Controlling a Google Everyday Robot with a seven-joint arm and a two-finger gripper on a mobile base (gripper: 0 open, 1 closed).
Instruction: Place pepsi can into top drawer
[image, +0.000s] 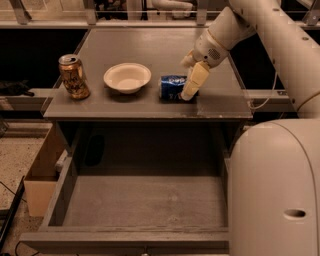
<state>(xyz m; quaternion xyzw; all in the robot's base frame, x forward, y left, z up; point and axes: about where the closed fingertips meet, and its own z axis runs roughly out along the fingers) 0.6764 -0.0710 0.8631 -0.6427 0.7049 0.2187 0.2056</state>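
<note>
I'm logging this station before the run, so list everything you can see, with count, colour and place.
pepsi can: one, blue, lying on its side on the cabinet top, right of the bowl
gold-brown can: one, upright, left end of the top
bowl: one, white, between the cans
cabinet top: one, grey
top drawer: one, grey, pulled open below
cardboard box: one, brown, floor at left
base: one, white, lower right
arm: one, white, upper right
hand: one, cream, at the pepsi can's right end
</note>
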